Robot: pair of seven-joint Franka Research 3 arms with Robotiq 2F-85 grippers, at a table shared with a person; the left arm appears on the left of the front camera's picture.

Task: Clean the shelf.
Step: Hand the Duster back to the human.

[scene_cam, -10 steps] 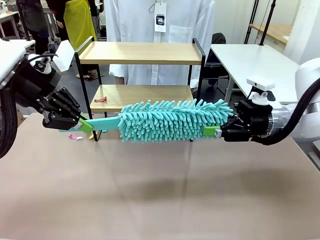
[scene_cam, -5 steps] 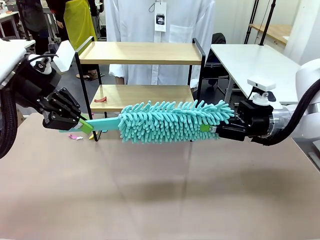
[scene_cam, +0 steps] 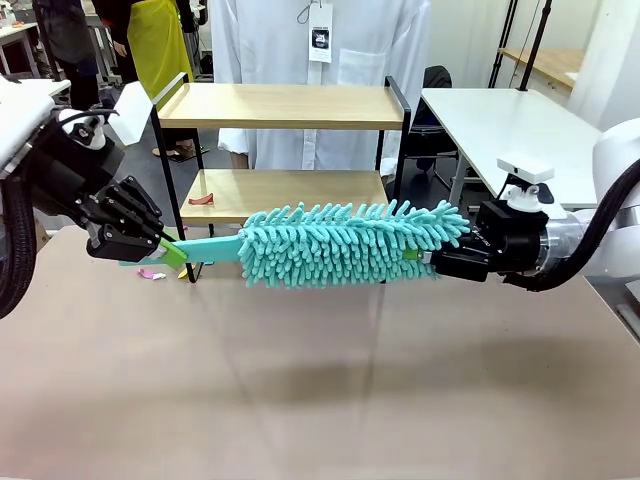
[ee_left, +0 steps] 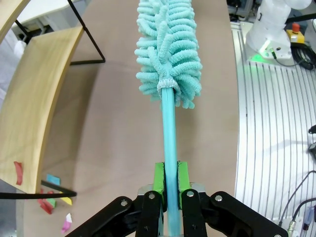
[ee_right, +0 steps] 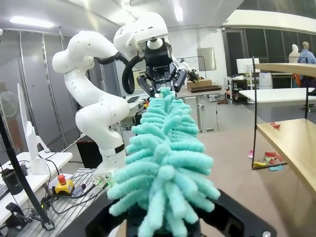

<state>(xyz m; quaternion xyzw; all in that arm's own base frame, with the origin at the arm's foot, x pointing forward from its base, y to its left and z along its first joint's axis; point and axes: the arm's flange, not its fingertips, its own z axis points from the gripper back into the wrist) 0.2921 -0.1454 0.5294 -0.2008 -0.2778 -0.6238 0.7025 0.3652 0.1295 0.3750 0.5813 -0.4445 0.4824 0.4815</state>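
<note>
A teal fluffy duster (scene_cam: pixel 340 243) hangs level above the table, in front of the shelf (scene_cam: pixel 280 106). My left gripper (scene_cam: pixel 170 251) is shut on the duster's flat teal handle (ee_left: pixel 169 128), with the green pads (ee_left: pixel 159 178) pressed to both of its sides. My right gripper (scene_cam: pixel 425 262) is shut on the far tip of the fluffy head, its pads buried in the strands. In the right wrist view the head (ee_right: pixel 165 168) hides my fingertips. A red scrap (scene_cam: pixel 200 199) lies on the shelf's lower board (scene_cam: pixel 290 190).
Pink and coloured paper scraps (scene_cam: pixel 151 273) lie on the brown table by the shelf's left foot, shown too in the left wrist view (ee_left: pixel 53 196). A white table (scene_cam: pixel 510 125) stands at the back right. A person in a white coat (scene_cam: pixel 320 40) stands behind the shelf.
My right gripper has closed on the duster's tip; its green pads, plain a second ago, are now sunk in the fluff. The left gripper and duster have hardly moved.
</note>
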